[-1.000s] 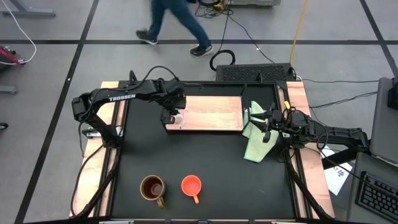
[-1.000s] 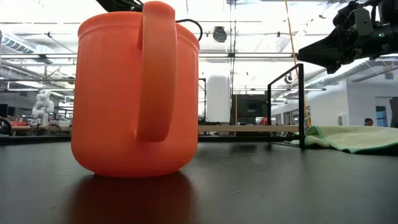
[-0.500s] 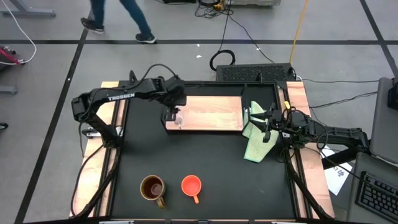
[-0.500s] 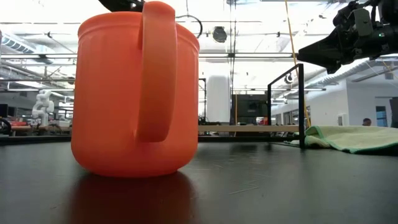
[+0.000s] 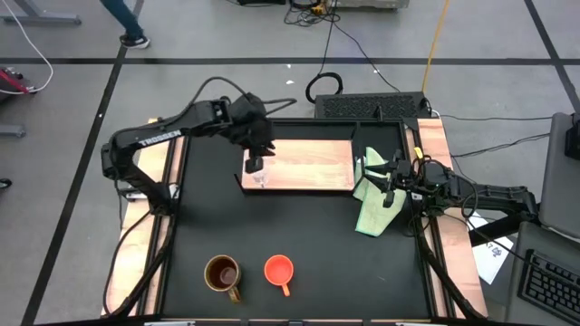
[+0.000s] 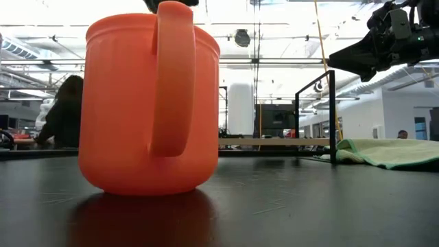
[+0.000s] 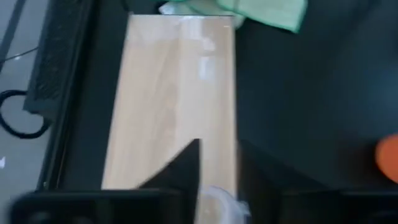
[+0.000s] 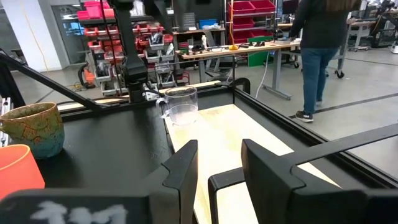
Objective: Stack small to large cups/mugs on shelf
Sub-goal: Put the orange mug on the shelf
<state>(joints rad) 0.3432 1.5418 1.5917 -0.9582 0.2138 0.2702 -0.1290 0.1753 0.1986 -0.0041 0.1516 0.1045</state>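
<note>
Glass cup (image 5: 261, 179), small and clear, stands upright on the wooden shelf (image 5: 308, 165) at its left end, close to the corner nearest the open bench. Just above it the left gripper (image 5: 256, 164) hangs clear of the rim; whether its jaws are apart or together cannot be told. An orange cup (image 5: 279, 270) and a brown mug (image 5: 223, 273) sit side by side near the bench's front edge, well apart from the shelf. At the right edge the right gripper (image 5: 388, 175) waits over a green cloth (image 5: 374, 210), jaws apart and empty.
</note>
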